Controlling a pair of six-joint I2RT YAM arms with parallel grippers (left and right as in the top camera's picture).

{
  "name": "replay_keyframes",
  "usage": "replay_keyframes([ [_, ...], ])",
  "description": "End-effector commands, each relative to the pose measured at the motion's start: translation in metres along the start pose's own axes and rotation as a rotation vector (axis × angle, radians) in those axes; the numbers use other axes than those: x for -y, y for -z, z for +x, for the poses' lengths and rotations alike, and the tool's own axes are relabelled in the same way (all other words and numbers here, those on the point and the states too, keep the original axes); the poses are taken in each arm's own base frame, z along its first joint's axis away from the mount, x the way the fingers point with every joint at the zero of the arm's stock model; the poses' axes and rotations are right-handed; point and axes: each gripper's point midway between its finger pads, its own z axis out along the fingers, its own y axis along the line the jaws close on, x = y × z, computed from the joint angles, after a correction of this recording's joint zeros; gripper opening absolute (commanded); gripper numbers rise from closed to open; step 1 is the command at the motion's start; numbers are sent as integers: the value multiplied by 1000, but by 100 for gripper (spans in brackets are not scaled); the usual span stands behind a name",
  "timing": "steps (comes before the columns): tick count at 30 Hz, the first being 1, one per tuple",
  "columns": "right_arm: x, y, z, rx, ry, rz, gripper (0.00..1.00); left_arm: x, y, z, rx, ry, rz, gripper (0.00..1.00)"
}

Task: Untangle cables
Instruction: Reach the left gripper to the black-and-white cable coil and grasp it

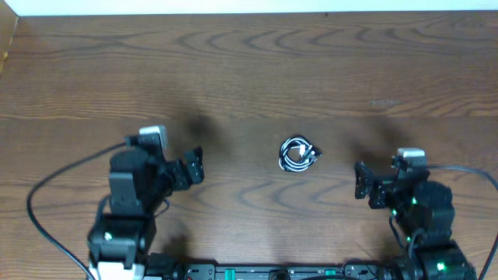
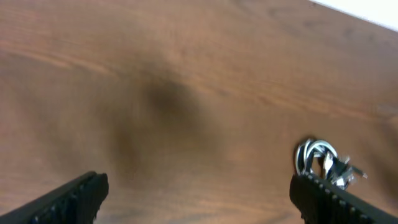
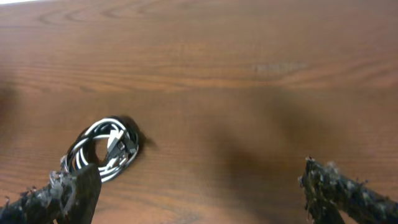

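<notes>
Both claws are held open, and nothing is gripped by either. In the overhead view the left claw (image 1: 194, 166) is seen spread over bare wood at the left of the table (image 1: 249, 70), and the right claw (image 1: 360, 180) is spread in the same way at the right. In each wrist view the fingers (image 2: 74, 196) are shown wide apart at the lower corners, with wood grain between them and the cable bundle near one finger.

The cable bundle (image 1: 299, 154) is found on the table between the two claws, nearer the right one and a little farther from the robot's base than either. It is touched by neither claw.

The task is judged not to have been begun in any visible way. The cables are still wound together in one tight coil, no strand has been drawn out, and no end has been laid apart. All of the work is therefore left: the bundle must be reached, gripped, and its strands pulled free of one another.

The bundle is made up of thin black and white cables, wound into a small round loop with strands crossing over each other. Pale connector ends (image 2: 346, 170) are seen sticking out at one side. The number of cables cannot be told. The bundle is judged to be light and limp, so it may be dragged whole if pulled from one side only.
</notes>
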Motion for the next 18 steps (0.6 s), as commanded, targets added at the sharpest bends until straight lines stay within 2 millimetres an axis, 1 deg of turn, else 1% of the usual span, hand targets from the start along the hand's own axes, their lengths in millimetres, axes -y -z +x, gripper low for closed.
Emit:
replay_keyframes([
  [1,-6,-1,-7,-60,-49,-13,99,11,15,-23,-56,-36,-2,98],
  [4,-7,-3,-9,-123,-53,-8,99,10,27,-12,-207,-8,-43,98],
  [6,-8,-3,-10,-156,-55,-2,99,7,34,3,-311,24,-73,98],
  [9,-8,-4,-10,-202,-59,8,99,1,38,23,-405,40,-103,98],
  [10,-7,-4,-9,-211,-59,10,99,0,39,26,-420,43,-107,98],
  [12,-9,-3,-10,-228,-61,5,99,-1,38,28,-432,46,-110,98],
  [14,-11,-4,-13,-221,-61,-3,99,4,37,29,-442,64,-88,98],
  [16,-14,-5,-20,-193,-61,-20,99,16,32,20,-407,66,-16,98],
  [18,-21,-5,-25,-177,-70,-61,99,29,28,8,-361,62,58,98],
])
